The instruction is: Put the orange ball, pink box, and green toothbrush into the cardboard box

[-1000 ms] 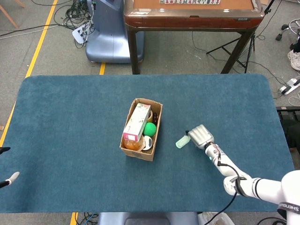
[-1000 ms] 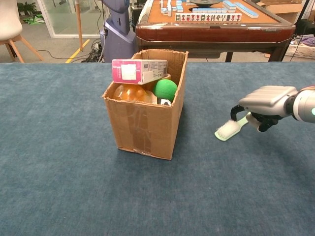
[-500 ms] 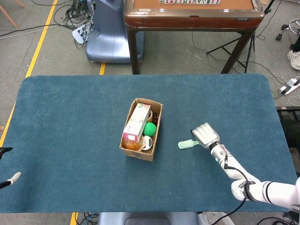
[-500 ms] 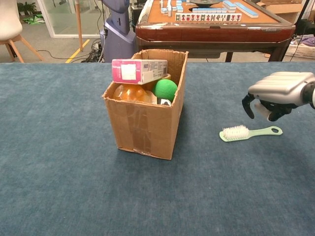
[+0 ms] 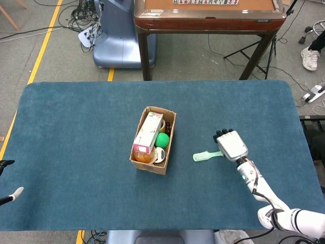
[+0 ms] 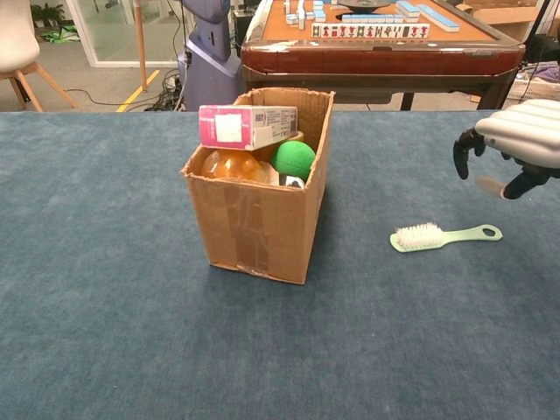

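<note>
The cardboard box (image 5: 166, 168) (image 6: 262, 227) stands mid-table with the pink box (image 5: 149, 131) (image 6: 247, 126) lying across its top, the orange ball (image 5: 144, 156) (image 6: 229, 164) under it and a green ball (image 5: 162, 140) (image 6: 294, 159) beside them. The green toothbrush (image 5: 206, 155) (image 6: 443, 235) lies flat on the cloth to the right of the box, bristles up. My right hand (image 5: 231, 144) (image 6: 516, 149) hovers above the toothbrush's handle end, fingers apart and holding nothing. Only the left hand's fingertips (image 5: 9, 195) show at the left edge of the head view.
The blue cloth table (image 5: 76, 127) stretches wide on all sides of the box. A wooden mahjong table (image 5: 208, 15) and a blue robot base (image 5: 114, 40) stand beyond the far edge.
My right hand let go of the green toothbrush, which dropped flat onto the cloth. The hand then rose and drew back to the right, its fingers spreading.
</note>
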`<state>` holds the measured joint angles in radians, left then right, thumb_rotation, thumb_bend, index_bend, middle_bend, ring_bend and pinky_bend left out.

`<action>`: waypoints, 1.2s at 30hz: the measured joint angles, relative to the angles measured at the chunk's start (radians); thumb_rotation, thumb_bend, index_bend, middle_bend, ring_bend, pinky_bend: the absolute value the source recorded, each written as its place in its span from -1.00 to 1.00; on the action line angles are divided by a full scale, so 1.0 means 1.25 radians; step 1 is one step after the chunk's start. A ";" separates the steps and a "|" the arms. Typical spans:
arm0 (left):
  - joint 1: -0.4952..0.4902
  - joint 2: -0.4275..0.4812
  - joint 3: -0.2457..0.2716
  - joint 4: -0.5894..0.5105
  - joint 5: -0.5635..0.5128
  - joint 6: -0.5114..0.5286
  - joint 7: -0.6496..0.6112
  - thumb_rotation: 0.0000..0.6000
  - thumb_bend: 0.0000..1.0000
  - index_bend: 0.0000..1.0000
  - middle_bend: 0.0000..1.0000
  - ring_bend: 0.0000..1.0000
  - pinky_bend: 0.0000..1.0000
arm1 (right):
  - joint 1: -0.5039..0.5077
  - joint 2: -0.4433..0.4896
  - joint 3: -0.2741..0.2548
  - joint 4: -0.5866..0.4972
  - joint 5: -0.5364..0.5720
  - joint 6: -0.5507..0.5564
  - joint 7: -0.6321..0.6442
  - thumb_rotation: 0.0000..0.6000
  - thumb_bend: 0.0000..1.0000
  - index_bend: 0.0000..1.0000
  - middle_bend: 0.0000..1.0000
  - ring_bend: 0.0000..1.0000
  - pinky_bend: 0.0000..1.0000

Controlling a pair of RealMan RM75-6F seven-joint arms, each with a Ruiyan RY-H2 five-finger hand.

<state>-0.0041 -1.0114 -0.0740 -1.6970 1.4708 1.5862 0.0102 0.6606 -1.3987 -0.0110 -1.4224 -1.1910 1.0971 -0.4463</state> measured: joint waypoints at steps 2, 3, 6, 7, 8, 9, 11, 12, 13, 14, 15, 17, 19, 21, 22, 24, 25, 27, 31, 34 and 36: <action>0.000 0.000 0.001 0.000 0.001 0.000 -0.001 1.00 -0.78 -0.48 -0.44 -0.48 -0.17 | -0.009 -0.011 0.000 0.017 -0.006 0.003 0.010 1.00 -0.26 -0.06 -0.75 -0.89 -0.75; 0.000 0.000 0.001 0.000 0.001 0.000 -0.001 1.00 -0.78 -0.48 -0.44 -0.48 -0.17 | -0.014 -0.018 0.000 0.030 -0.011 0.005 0.017 1.00 -0.27 -0.06 -0.78 -0.93 -0.80; 0.000 0.000 0.000 0.000 0.000 0.000 -0.001 1.00 -0.78 -0.48 -0.44 -0.48 -0.17 | -0.025 -0.039 0.000 0.065 -0.027 0.009 0.037 1.00 -0.35 -0.06 -0.85 -1.00 -0.90; 0.000 0.000 0.000 0.000 0.000 0.000 -0.001 1.00 -0.78 -0.48 -0.44 -0.48 -0.17 | -0.028 -0.046 0.001 0.076 -0.032 0.009 0.044 1.00 -0.40 -0.06 -0.87 -1.00 -0.92; 0.000 0.000 0.000 -0.001 0.000 -0.001 -0.001 1.00 -0.78 -0.48 -0.44 -0.48 -0.17 | -0.031 -0.052 0.001 0.086 -0.036 0.010 0.051 1.00 -0.44 -0.06 -0.88 -1.00 -0.93; -0.001 0.000 0.000 -0.001 -0.001 -0.001 -0.001 1.00 -0.78 -0.48 -0.44 -0.48 -0.17 | -0.035 -0.061 0.001 0.100 -0.042 0.010 0.059 1.00 -0.51 -0.06 -0.90 -1.00 -0.95; 0.000 0.001 0.000 -0.001 -0.001 -0.001 -0.001 1.00 -0.78 -0.48 -0.44 -0.48 -0.17 | -0.041 -0.073 0.002 0.119 -0.050 0.009 0.069 1.00 -0.61 -0.06 -0.92 -1.00 -0.96; 0.000 0.001 0.000 -0.001 -0.001 0.000 -0.002 1.00 -0.78 -0.48 -0.44 -0.48 -0.17 | -0.044 -0.080 0.002 0.127 -0.053 0.008 0.073 1.00 -0.72 -0.07 -0.94 -1.00 -0.97; 0.000 0.001 0.000 -0.001 -0.001 0.000 -0.002 1.00 -0.78 -0.49 -0.44 -0.48 -0.17 | -0.049 -0.088 0.003 0.137 -0.057 0.008 0.078 1.00 -0.80 -0.08 -0.95 -1.00 -0.98; 0.000 0.001 0.000 0.000 0.000 0.000 -0.003 1.00 -0.78 -0.48 -0.44 -0.48 -0.17 | -0.053 -0.095 0.004 0.144 -0.059 0.008 0.082 1.00 -0.87 -0.09 -0.96 -1.00 -0.99; 0.000 0.001 0.000 0.000 0.000 0.000 -0.004 1.00 -0.78 -0.48 -0.44 -0.48 -0.17 | -0.057 -0.102 0.006 0.151 -0.061 0.009 0.087 1.00 -0.90 -0.10 -0.97 -1.00 -0.99; 0.000 0.002 0.000 0.000 0.001 0.000 -0.005 1.00 -0.78 -0.48 -0.44 -0.48 -0.17 | -0.064 -0.111 0.010 0.158 -0.062 0.010 0.098 1.00 -0.92 -0.10 -0.97 -1.00 -0.99; 0.000 0.002 0.001 -0.001 0.002 0.001 -0.006 1.00 -0.78 -0.48 -0.44 -0.48 -0.17 | -0.071 -0.124 0.016 0.166 -0.062 0.011 0.113 1.00 -0.93 -0.10 -0.97 -1.00 -0.99; 0.001 0.002 0.001 -0.001 0.002 0.001 -0.007 1.00 -0.78 -0.48 -0.44 -0.48 -0.17 | -0.078 -0.136 0.022 0.176 -0.061 0.009 0.121 1.00 -0.92 -0.10 -0.97 -1.00 -0.99; 0.001 0.002 0.001 -0.001 0.002 0.002 -0.008 1.00 -0.78 -0.48 -0.44 -0.48 -0.17 | -0.080 -0.141 0.025 0.180 -0.059 0.008 0.122 1.00 -0.88 -0.10 -0.97 -1.00 -0.99; 0.001 0.003 0.001 -0.001 0.002 0.002 -0.009 1.00 -0.78 -0.48 -0.44 -0.48 -0.17 | -0.083 -0.150 0.032 0.186 -0.053 0.001 0.122 1.00 -0.78 -0.10 -0.97 -1.00 -0.99; 0.001 0.003 0.001 0.000 0.002 0.002 -0.010 1.00 -0.78 -0.48 -0.44 -0.48 -0.17 | -0.084 -0.153 0.035 0.186 -0.049 -0.002 0.122 1.00 -0.72 -0.10 -0.97 -1.00 -0.99; 0.001 0.003 0.001 0.000 0.003 0.003 -0.011 1.00 -0.78 -0.48 -0.44 -0.48 -0.17 | -0.085 -0.158 0.043 0.184 -0.038 -0.013 0.122 1.00 -0.61 -0.10 -0.97 -1.00 -0.99; 0.001 0.005 0.001 0.000 0.003 0.003 -0.014 1.00 -0.78 -0.48 -0.44 -0.48 -0.17 | -0.086 -0.165 0.062 0.174 -0.007 -0.037 0.123 1.00 -0.43 -0.10 -0.97 -1.00 -0.99; 0.002 0.006 0.001 -0.001 0.004 0.004 -0.016 1.00 -0.78 -0.48 -0.44 -0.48 -0.17 | -0.085 -0.171 0.079 0.167 0.014 -0.056 0.125 1.00 -0.31 -0.10 -0.97 -1.00 -0.99; 0.002 0.006 0.001 -0.001 0.004 0.005 -0.017 1.00 -0.78 -0.48 -0.44 -0.48 -0.17 | -0.083 -0.173 0.087 0.160 0.025 -0.068 0.127 1.00 -0.26 -0.10 -0.97 -1.00 -0.99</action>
<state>-0.0015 -1.0042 -0.0728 -1.6978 1.4760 1.5920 -0.0106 0.5566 -1.6154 0.0976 -1.2220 -1.1601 1.0116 -0.2874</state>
